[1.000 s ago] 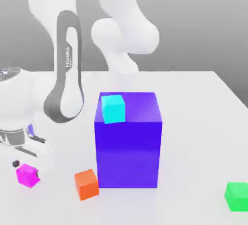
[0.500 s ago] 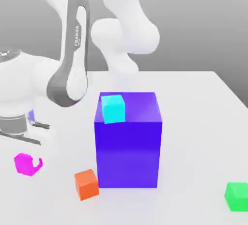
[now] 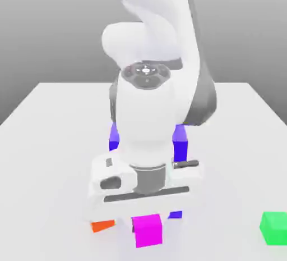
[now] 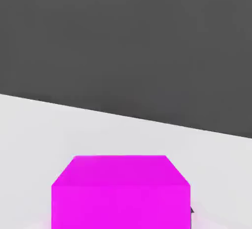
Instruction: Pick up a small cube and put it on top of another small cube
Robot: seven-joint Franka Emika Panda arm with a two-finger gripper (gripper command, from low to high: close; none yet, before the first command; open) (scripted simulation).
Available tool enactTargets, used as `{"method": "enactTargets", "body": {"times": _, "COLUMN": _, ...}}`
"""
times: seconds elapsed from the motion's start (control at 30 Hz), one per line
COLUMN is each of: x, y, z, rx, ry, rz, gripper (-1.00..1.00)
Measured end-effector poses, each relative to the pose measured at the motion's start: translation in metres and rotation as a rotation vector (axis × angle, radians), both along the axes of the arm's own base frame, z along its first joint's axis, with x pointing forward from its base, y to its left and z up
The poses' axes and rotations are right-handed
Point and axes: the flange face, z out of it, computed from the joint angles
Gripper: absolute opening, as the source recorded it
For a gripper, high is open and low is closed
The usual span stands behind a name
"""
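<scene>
Hazards, for your attention, by size: one white arm (image 3: 146,114), overlapping one large blue-purple block (image 3: 180,150) in the exterior view; a low or wide swing could knock the block, though you cannot judge the gap between them. One claw (image 3: 147,218), closed on the magenta cube (image 3: 148,233), which sits at its tip near the exterior view's middle; an off-centre grip or a jolt could let the cube twist or drop on you. One green cube (image 3: 274,229), on the table at the exterior view's right, well apart from the claw; come down too low and you shove it, release too high or off-centre and your stack topples. One orange cube (image 3: 103,226), partly hidden behind the hand; a dip there might nudge it. Setting: one plain room, its backdrop (image 3: 45,24) grey and shaded, dark grey past the table's edge in your hand view; one table (image 3: 33,170), pale, flat, unpatterned, straight-edged.
</scene>
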Motion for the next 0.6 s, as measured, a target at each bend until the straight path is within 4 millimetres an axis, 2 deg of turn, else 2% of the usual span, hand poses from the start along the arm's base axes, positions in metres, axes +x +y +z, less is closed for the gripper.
{"method": "enactTargets", "body": {"times": 0.23, "x": -0.018, "y": 0.109, "z": 0.006, "rx": 0.002, "ry": 0.013, "rz": -0.05, "gripper": -1.0}}
{"method": "enactTargets", "body": {"times": 0.5, "x": -0.064, "y": 0.218, "z": 0.016, "rx": 0.001, "ry": 0.019, "rz": -0.127, "gripper": -1.0}}
{"method": "enactTargets", "body": {"times": 0.53, "x": -0.07, "y": 0.23, "z": 0.016, "rx": 0.0, "ry": 0.017, "rz": -0.133, "gripper": -1.0}}
{"method": "enactTargets", "body": {"times": 0.6, "x": -0.074, "y": 0.24, "z": 0.002, "rx": 0.001, "ry": 0.014, "rz": -0.138, "gripper": -1.0}}
